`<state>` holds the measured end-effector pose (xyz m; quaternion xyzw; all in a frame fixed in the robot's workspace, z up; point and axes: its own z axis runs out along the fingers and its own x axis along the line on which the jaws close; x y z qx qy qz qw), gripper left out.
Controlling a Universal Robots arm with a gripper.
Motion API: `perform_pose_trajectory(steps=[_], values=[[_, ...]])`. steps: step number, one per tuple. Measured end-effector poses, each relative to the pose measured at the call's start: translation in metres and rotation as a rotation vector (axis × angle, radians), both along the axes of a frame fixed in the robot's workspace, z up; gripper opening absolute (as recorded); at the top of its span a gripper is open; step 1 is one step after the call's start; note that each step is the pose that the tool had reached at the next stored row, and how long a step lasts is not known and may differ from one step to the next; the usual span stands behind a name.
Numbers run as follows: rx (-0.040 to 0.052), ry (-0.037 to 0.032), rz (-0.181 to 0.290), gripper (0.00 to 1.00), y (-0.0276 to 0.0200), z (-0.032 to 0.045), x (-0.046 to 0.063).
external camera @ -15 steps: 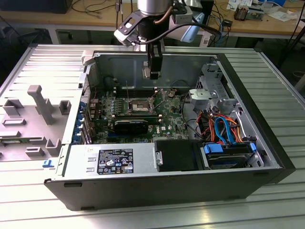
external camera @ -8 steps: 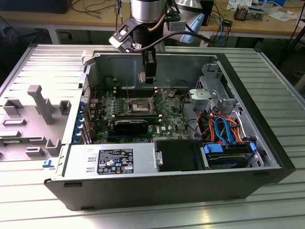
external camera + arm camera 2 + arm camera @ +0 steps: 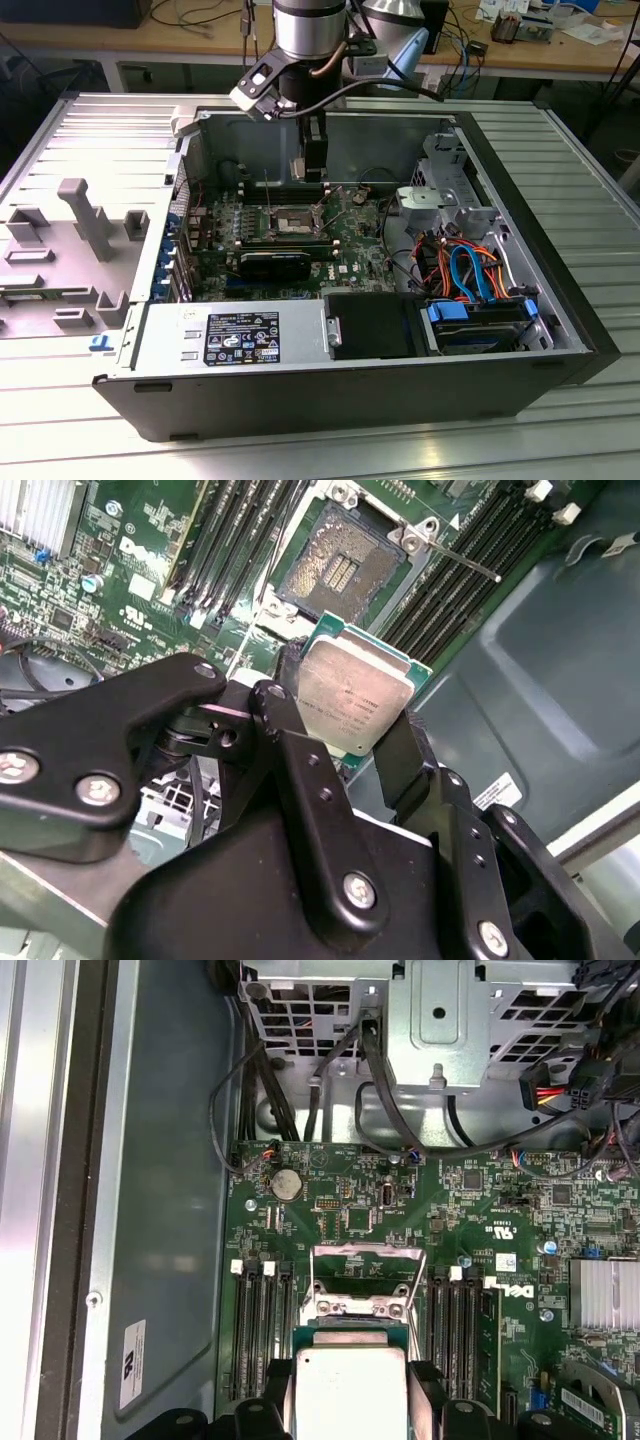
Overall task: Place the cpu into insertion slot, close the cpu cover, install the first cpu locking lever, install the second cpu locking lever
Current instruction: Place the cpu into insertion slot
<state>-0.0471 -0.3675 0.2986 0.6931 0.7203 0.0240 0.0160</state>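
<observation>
Gripper (image 3: 348, 708) pinches the cpu (image 3: 357, 692) by its edges, chip tilted above the insertion slot (image 3: 335, 570). Slot's bare; cpu cover (image 3: 368, 1250) stands open.

Bright, even; perhaps glare on cpu (image 3: 350, 1395)

We saw a silver arm (image 3: 310, 25), a black cable (image 3: 360, 88), and a black end effector (image 3: 350, 710) with silver screws (image 3: 360, 890).
</observation>
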Motion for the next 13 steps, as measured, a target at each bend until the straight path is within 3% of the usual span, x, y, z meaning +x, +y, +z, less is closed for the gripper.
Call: perform_pose_trajectory(steps=[13], values=[[0.0017,-0.0011,0.000,0.54,0.0000,-0.0014,0.0000]])
